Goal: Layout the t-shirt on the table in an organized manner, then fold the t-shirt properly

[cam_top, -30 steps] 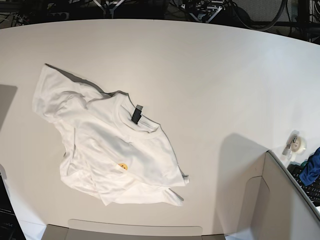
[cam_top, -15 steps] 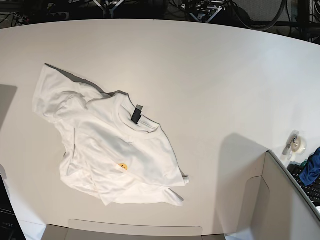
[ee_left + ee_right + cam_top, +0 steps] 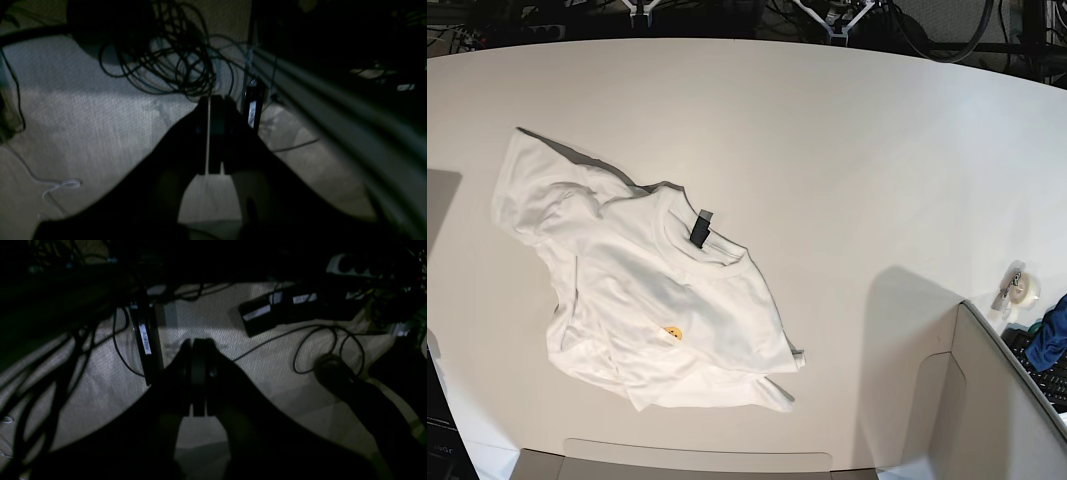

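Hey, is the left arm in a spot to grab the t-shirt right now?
Probably not yet. The left claw is shut and high above floor cables, away from the table. Nothing covers the t-shirt, so the way looks free once it rises.

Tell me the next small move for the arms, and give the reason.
Probably bring both arms up over the table toward the t-shirt. It lies crumpled and untouched, one sleeve bunched at its far left. The left gripper and right gripper are both shut, empty, and look at floor cables, not at the cloth.
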Motion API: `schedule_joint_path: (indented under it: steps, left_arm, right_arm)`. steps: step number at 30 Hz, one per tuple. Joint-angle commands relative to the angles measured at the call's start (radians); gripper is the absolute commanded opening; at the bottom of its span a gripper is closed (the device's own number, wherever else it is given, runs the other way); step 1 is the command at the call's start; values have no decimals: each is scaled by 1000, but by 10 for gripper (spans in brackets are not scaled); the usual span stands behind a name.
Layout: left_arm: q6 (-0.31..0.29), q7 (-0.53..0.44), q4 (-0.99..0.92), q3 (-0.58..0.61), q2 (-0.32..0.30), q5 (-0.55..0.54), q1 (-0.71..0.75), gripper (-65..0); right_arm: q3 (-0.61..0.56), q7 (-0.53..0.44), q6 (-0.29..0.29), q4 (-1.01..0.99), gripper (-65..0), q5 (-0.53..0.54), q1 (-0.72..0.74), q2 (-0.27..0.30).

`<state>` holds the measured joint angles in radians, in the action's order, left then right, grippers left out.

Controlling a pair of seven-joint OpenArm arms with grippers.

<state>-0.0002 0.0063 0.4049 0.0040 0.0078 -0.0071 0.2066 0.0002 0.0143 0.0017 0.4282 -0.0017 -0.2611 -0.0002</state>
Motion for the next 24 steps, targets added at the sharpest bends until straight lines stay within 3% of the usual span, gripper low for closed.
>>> schedule_joint_path:
  steps: [1,12,18,24]
  left_arm:
    - [-1,-7,27,0,2,0,23,-650]
    - [-1,-2,358,0,-1,-1,276,-650]
    - [-1,74,628,1,5,-4,465,-650]
    - [-1,79,937,95,-2,-6,667,-650]
  right_arm:
    - [-2,-10,-4,28,-650,4,-30,1]
    - [-2,-10,-6,360,-650,4,-301,4]
    - [-2,-14,-6,624,-650,4,-496,19]
    - [-1,-14,-6,923,-650,1,-685,56]
